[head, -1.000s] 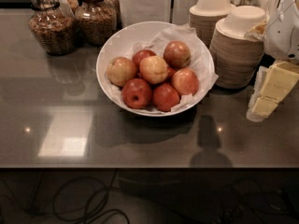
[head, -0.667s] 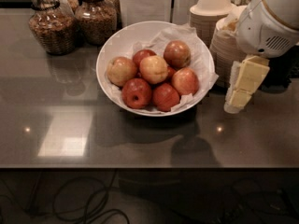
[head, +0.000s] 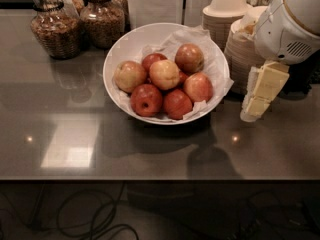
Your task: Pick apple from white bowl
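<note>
Holding red apples [head: 164, 74], white bowl [head: 124, 45] — gripper [head: 260, 95] beside it, open or closed unclear

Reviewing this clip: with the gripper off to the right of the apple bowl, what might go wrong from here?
1. The gripper hangs right of the white bowl, close in front of the stacked bowls; swinging in, the arm might knock them.
2. The apples sit piled and touching, so grasping one may roll others.
3. The crumpled paper lining the bowl could get pinched too.
</note>
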`<action>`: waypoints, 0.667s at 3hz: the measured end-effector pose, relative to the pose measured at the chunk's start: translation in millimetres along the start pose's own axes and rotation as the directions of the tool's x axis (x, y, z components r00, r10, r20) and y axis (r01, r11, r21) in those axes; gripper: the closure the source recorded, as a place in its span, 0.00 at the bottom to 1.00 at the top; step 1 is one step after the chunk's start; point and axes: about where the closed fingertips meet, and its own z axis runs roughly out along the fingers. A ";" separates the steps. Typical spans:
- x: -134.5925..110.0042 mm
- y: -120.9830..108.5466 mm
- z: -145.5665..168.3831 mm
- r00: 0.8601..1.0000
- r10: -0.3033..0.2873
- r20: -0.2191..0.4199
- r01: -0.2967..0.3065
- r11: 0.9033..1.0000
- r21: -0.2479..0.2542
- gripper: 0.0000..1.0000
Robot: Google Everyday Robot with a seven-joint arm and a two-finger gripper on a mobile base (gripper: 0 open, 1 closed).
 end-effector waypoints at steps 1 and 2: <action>-22.3 -4.1 22.8 0.995 -0.063 0.080 0.063 0.998 0.004 0.00; -56.7 -6.3 43.6 0.974 -0.180 0.134 0.182 0.983 0.004 0.00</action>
